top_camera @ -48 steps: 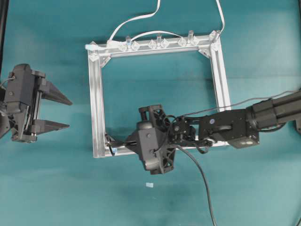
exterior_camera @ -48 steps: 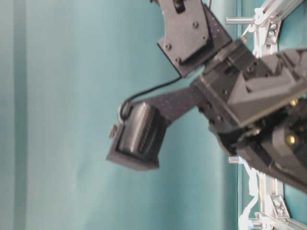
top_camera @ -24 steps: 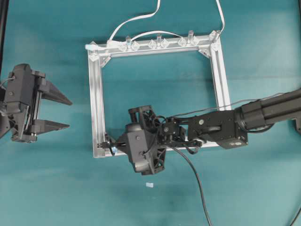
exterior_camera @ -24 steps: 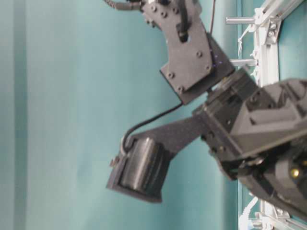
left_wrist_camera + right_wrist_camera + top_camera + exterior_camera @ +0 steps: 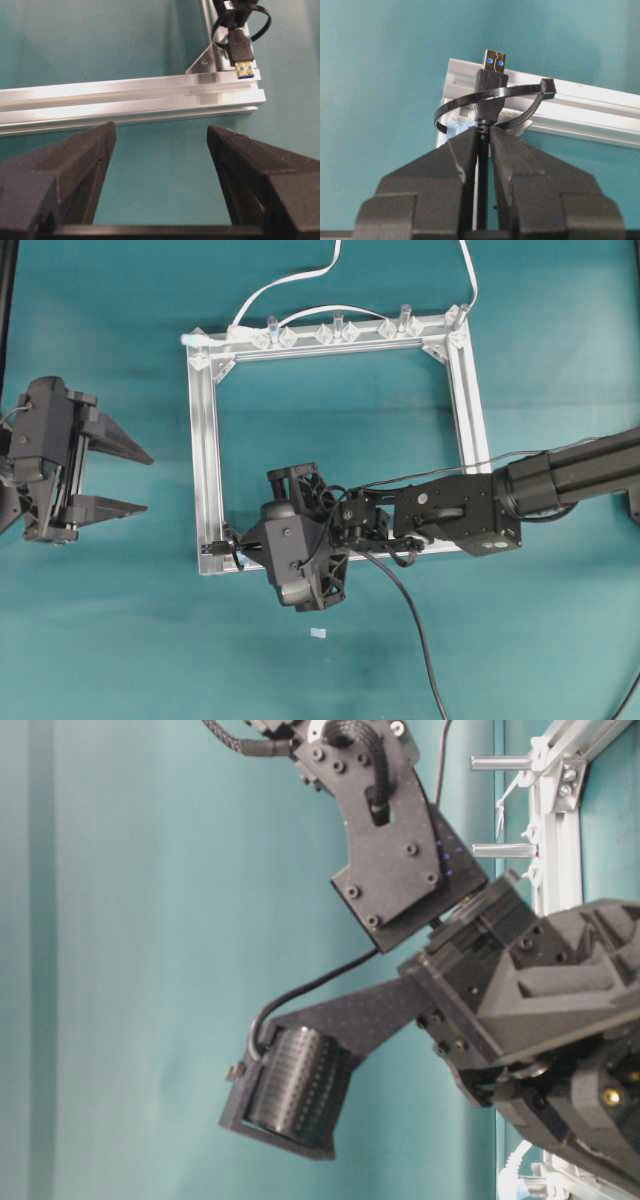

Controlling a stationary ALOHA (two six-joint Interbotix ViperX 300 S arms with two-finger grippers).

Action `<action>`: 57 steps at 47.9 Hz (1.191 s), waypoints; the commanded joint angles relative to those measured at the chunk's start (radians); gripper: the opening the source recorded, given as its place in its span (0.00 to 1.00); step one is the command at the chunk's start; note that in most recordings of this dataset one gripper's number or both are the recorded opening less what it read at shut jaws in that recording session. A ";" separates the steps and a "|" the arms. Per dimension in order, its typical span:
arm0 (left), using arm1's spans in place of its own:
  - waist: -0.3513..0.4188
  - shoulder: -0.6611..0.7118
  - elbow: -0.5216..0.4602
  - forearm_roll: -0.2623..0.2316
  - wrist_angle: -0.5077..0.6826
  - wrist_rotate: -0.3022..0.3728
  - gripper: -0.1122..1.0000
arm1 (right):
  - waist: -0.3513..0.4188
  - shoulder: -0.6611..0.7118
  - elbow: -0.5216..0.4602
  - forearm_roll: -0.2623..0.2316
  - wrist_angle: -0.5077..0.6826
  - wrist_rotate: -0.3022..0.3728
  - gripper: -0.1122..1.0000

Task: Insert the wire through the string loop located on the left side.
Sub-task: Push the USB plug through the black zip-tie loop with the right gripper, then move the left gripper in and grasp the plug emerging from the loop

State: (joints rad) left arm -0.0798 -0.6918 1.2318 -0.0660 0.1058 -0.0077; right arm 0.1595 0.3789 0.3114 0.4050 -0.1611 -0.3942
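Observation:
The wire's black USB plug [image 5: 490,95] pokes through the string loop [image 5: 525,89], a thin black band tied at the silver frame's near-left corner [image 5: 205,562]. My right gripper [image 5: 482,131] is shut on the wire just behind the plug, fingertips touching the loop. In the overhead view this gripper [image 5: 240,548] sits at that corner, and the plug tip [image 5: 212,547] lies over the frame's left bar. The left wrist view shows the plug [image 5: 241,50] and loop [image 5: 215,31] beyond the bar. My left gripper [image 5: 148,482] is open and holds nothing, left of the frame.
The wire [image 5: 425,650] trails from the right gripper toward the near edge. A white cable [image 5: 290,280] and clear clips [image 5: 337,332] run along the frame's far bar. A small white scrap [image 5: 318,633] lies on the teal mat. The right arm crosses the frame's near bar.
My right gripper has moved left along the near bar, carrying the plug into the loop at the corner. The left gripper has stayed still and open.

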 commanded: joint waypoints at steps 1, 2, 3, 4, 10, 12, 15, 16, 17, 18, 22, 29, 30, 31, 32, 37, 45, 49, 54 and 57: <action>-0.026 0.003 -0.025 0.002 -0.011 -0.008 0.78 | 0.000 -0.020 -0.026 -0.003 -0.005 -0.003 0.19; -0.034 0.003 -0.026 0.003 -0.011 -0.009 0.78 | 0.000 -0.021 -0.026 -0.003 -0.005 -0.003 0.19; -0.043 0.003 -0.028 0.002 -0.011 -0.012 0.78 | 0.002 -0.021 -0.026 -0.003 -0.005 -0.003 0.19; -0.052 0.005 -0.028 0.002 -0.011 -0.015 0.78 | 0.002 -0.021 -0.025 -0.003 -0.005 -0.003 0.19; -0.112 0.011 -0.023 0.002 -0.011 -0.051 0.78 | 0.000 -0.021 -0.026 -0.023 -0.005 -0.003 0.19; -0.129 0.012 -0.021 0.002 -0.009 -0.067 0.78 | 0.002 -0.021 -0.026 -0.028 -0.005 -0.002 0.19; -0.149 0.017 -0.020 0.002 -0.008 -0.095 0.78 | 0.000 -0.021 -0.026 -0.032 -0.005 -0.002 0.19; -0.153 0.017 -0.020 0.002 -0.006 -0.104 0.78 | 0.000 -0.020 -0.026 -0.032 -0.005 -0.002 0.19; -0.158 0.018 -0.020 0.002 -0.006 -0.110 0.78 | 0.000 -0.021 -0.026 -0.032 -0.005 -0.002 0.19; -0.161 0.020 -0.018 0.002 -0.005 -0.117 0.78 | 0.000 -0.020 -0.026 -0.031 -0.005 -0.002 0.19; -0.169 0.021 -0.018 0.002 -0.005 -0.132 0.78 | 0.000 -0.020 -0.026 -0.032 -0.005 -0.002 0.19; -0.169 0.021 -0.023 0.002 -0.005 -0.133 0.78 | 0.000 -0.021 -0.026 -0.032 -0.005 -0.002 0.19; -0.169 0.021 -0.023 0.002 -0.005 -0.133 0.78 | 0.000 -0.021 -0.026 -0.032 -0.005 -0.002 0.19; -0.169 0.021 -0.025 0.002 -0.005 -0.133 0.78 | 0.000 -0.021 -0.026 -0.032 -0.005 -0.002 0.19; -0.169 0.023 -0.026 0.002 -0.005 -0.135 0.78 | 0.000 -0.021 -0.025 -0.032 -0.005 -0.002 0.19; -0.169 0.038 -0.038 0.002 -0.005 -0.135 0.78 | 0.000 -0.021 -0.026 -0.032 -0.005 -0.002 0.19; -0.169 0.127 -0.077 0.002 -0.017 -0.135 0.78 | 0.000 -0.021 -0.026 -0.032 -0.005 -0.002 0.19; -0.169 0.195 -0.098 0.002 -0.032 -0.135 0.78 | 0.000 -0.021 -0.026 -0.032 -0.005 -0.002 0.19; -0.169 0.264 -0.118 0.002 -0.061 -0.135 0.79 | 0.000 -0.021 -0.025 -0.032 -0.006 -0.002 0.19; -0.169 0.301 -0.130 0.002 -0.083 -0.137 0.80 | 0.000 -0.021 -0.026 -0.032 -0.005 -0.002 0.19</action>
State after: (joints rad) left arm -0.2454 -0.4249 1.1351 -0.0660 0.0522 -0.1350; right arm 0.1595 0.3789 0.3114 0.3758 -0.1611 -0.3942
